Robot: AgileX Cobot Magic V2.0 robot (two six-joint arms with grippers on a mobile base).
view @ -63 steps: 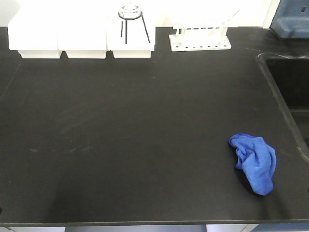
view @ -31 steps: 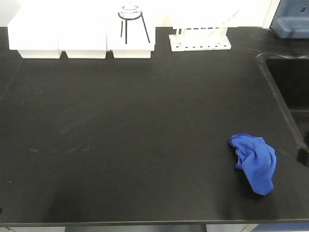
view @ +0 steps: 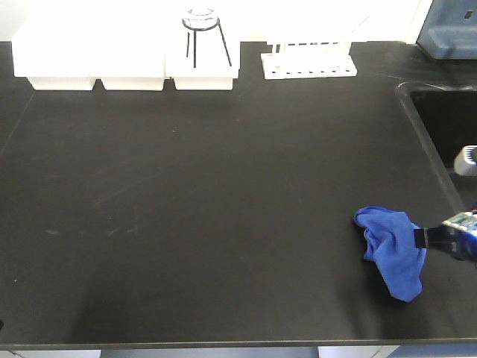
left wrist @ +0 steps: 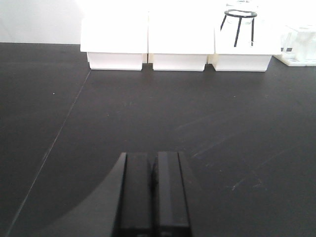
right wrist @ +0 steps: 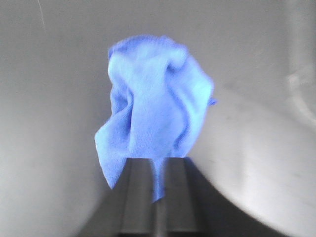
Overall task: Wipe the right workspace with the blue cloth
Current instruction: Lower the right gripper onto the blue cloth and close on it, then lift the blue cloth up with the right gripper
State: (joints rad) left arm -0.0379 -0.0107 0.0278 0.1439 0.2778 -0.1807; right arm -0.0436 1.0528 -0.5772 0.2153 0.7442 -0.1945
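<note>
The blue cloth (view: 391, 250) lies crumpled on a black benchtop (view: 223, 209) near its front right corner. My right gripper (view: 419, 239) reaches in from the right edge and hovers above the cloth's right side. In the right wrist view the cloth (right wrist: 155, 98) bulges just past the fingertips. There the right gripper (right wrist: 158, 160) has its fingers nearly together, with the cloth lying below and nothing in the narrow gap. My left gripper (left wrist: 153, 154) is shut and empty, low over bare bench at the left. This bench carries trays and a sink, and the right workspace is in view.
White trays (view: 97, 56) line the back edge, one with a black tripod stand (view: 203, 33). A white tube rack (view: 308, 63) stands to their right. A sink (view: 447, 127) opens at the right, just behind the right arm. The bench's front edge (view: 223, 344) is close below the cloth.
My right gripper has come in from the right edge and is now above the cloth's right side. The cloth has not shifted on the bench.
</note>
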